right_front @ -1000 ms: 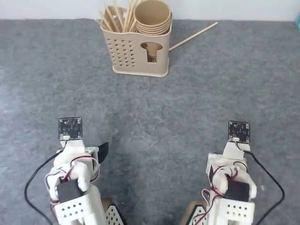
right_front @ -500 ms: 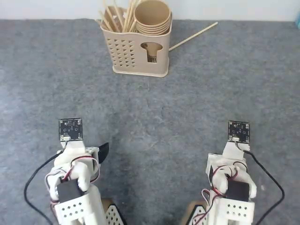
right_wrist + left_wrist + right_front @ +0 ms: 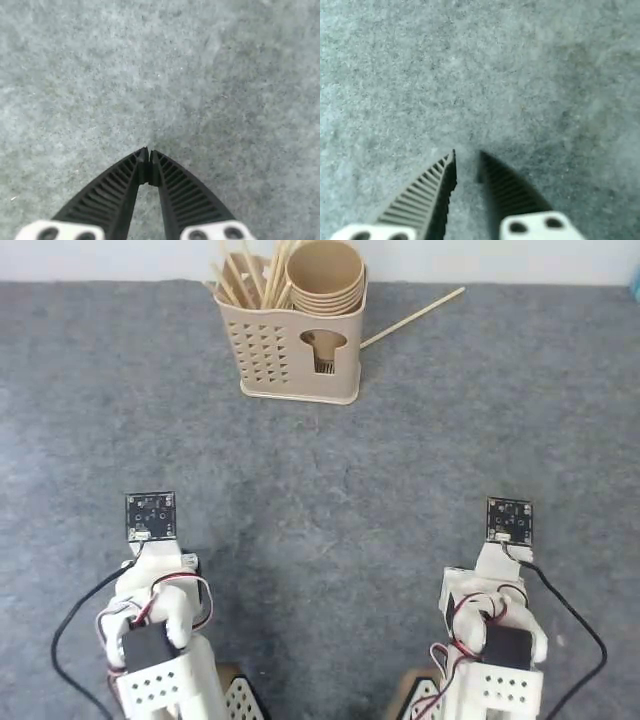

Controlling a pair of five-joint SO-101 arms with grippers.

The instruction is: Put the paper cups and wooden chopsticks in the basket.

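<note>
Jaws of my left gripper (image 3: 467,156) seem narrowly parted, empty; my right gripper (image 3: 149,153) has its jaws meeting at the tips. The basket (image 3: 285,355) at the table's (image 3: 330,480) far edge holds paper cups (image 3: 325,275) and chopsticks (image 3: 243,278); a stray chopstick (image 3: 420,312) lies beside it.

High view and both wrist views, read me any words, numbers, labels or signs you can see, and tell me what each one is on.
No readable text in any view.
The basket, paper cups and chopsticks: plain, no print.
The small square boards on the arms: any markings are too small to read.
The carpet: no signs or labels.
</note>
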